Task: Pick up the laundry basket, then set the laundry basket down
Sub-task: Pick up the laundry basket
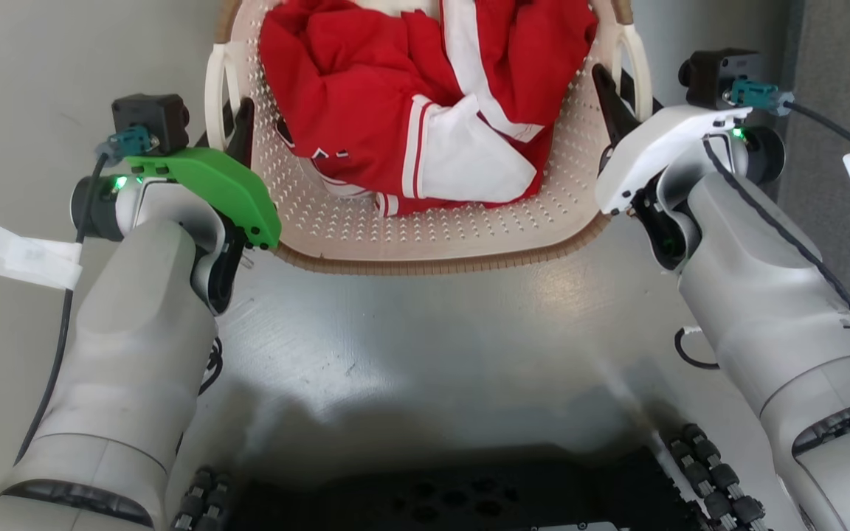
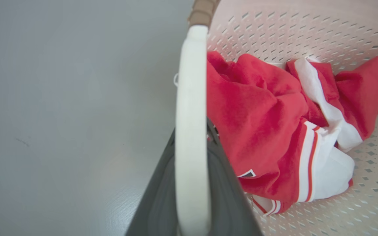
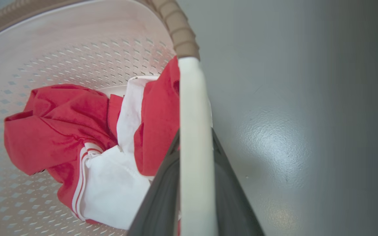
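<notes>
Nearest, the pale grey left forearm (image 1: 130, 354) ends in the left end effector (image 1: 233, 125), pinching a smooth white loop handle (image 1: 217, 88) of the cream-white perforated plastic laundry basket (image 1: 432, 258). Inside lies a crumpled red-and-white garment (image 1: 410, 88). The right end effector (image 1: 617, 92) pinches the opposite handle (image 1: 639, 59), keeping the load level. The basket is probably resting on the glossy grey floor (image 1: 425, 354).

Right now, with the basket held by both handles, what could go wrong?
The jaws grip only the thin left handle and right handle; if one arm lifts or lowers ahead of the other, the basket could tilt or slip free. The red and white clothes lie heaped away from the near rim, so a tilt might tip them out.
</notes>
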Robot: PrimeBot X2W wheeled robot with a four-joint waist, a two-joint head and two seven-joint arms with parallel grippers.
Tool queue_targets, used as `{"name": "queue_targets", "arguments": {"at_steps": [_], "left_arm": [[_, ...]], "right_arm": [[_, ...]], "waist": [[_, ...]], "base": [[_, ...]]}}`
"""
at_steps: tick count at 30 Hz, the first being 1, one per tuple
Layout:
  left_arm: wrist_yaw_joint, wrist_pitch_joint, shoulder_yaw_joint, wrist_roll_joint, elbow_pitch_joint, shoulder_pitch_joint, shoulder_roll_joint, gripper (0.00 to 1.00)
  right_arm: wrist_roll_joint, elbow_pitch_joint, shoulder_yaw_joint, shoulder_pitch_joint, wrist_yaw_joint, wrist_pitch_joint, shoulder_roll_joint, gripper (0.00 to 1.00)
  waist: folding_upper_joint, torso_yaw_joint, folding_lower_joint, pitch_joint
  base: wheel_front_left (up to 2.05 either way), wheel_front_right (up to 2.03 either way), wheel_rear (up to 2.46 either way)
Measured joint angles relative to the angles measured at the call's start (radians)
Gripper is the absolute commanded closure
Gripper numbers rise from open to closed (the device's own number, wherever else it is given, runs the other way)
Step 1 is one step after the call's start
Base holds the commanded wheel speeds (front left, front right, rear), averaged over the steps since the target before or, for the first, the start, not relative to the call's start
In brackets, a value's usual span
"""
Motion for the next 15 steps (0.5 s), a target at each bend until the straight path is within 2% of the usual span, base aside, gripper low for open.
{"name": "queue_targets", "arguments": {"at_steps": [15], "left_arm": [[0.000,-0.011,-0.057,-0.090,0.054,0.056,-0.003,1.00]], "right_arm": [[0.049,0.051,0.108,0.048,0.000,-0.007,-0.001,1.00]], "waist": [[0.0000,-0.012,-0.0001,-0.156]], "base": [[0.00,0.00,0.00]]}}
